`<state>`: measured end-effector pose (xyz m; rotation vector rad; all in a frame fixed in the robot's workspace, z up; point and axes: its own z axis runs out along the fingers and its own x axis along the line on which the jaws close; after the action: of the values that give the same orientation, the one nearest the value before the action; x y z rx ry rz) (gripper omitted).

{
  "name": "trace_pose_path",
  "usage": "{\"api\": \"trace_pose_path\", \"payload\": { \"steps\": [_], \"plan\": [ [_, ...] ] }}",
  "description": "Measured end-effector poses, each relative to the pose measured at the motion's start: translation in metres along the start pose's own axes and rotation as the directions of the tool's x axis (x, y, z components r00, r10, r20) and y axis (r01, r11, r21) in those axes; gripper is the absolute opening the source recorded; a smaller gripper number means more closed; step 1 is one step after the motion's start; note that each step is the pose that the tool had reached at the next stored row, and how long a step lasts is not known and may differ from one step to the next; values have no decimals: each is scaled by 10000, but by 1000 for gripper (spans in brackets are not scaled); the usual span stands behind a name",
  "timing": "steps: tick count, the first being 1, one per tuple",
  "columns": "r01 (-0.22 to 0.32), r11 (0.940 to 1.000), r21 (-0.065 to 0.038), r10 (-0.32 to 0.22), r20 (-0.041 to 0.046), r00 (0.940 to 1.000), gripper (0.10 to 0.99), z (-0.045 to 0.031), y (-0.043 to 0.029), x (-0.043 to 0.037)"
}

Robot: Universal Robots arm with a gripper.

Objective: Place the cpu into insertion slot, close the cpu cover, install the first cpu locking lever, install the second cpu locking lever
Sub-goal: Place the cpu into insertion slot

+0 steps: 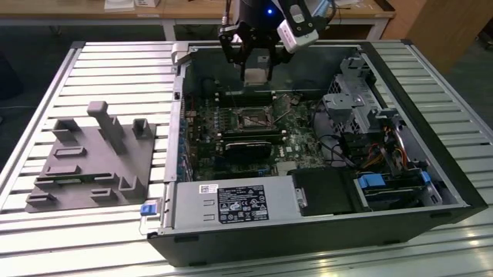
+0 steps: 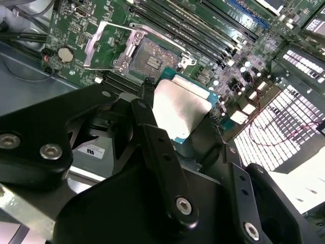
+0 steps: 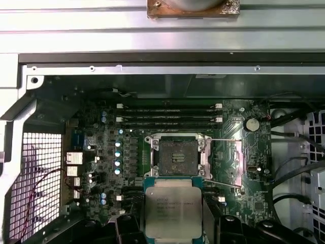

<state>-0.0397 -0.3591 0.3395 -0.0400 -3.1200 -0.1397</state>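
Fixture block (image 1: 92, 156), grey and moulded, toward the edge of the slatted surface (image 1: 115, 63) at the exterior view's left, well apart from the work. Further right, open computer case (image 1: 454, 190) lying on its side near the middle of the surface, green motherboard (image 1: 297, 150) facing up. Over the case's far wall, gripper (image 1: 254, 64), clamped by both fingers on the cpu (image 1: 254, 75) and holding it in the air, above and short of the insertion slot (image 1: 253, 118).

In the first wrist view, cpu (image 3: 172, 208) level with its pale metal face showing, apart from the insertion slot (image 3: 177, 157). Slot bare, cpu cover (image 3: 229, 161) swung open to one side, thin locking levers (image 3: 223, 141) released.

Judged light, thin and stiff, with a smooth metal lid likely to slip under a weak pinch. Probably delicate on the underside, as are the slot's contacts. Best held by two opposite side edges, as here, and kept flat, with no pressure on face or underside.
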Motion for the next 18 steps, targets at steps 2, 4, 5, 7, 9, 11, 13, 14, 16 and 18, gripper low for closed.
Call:
{"api": "trace_pose_path", "payload": {
  "steps": [2,4,5,7,9,11,13,14,16,18],
  "plan": [
    [0,10000,0,0,0,10000,537,25,-2,-1],
    [0,10000,0,0,0,10000,537,56,-5,-1],
    [0,10000,1,0,0,10000,537,71,-6,-1],
    [1,10000,1,-1,0,10000,537,104,-9,-2],
    [0,10000,0,0,1,10000,537,139,-12,-3],
    [-1,10000,1,1,0,10000,537,174,-13,-3],
    [-1,10000,1,1,0,10000,537,211,-10,-3],
    [0,10000,3,0,0,10000,537,228,-6,-4],
    [0,10000,1,0,-2,10000,537,266,1,-6],
    [0,10000,1,0,-6,10000,537,298,1,-11]
  ]
}}
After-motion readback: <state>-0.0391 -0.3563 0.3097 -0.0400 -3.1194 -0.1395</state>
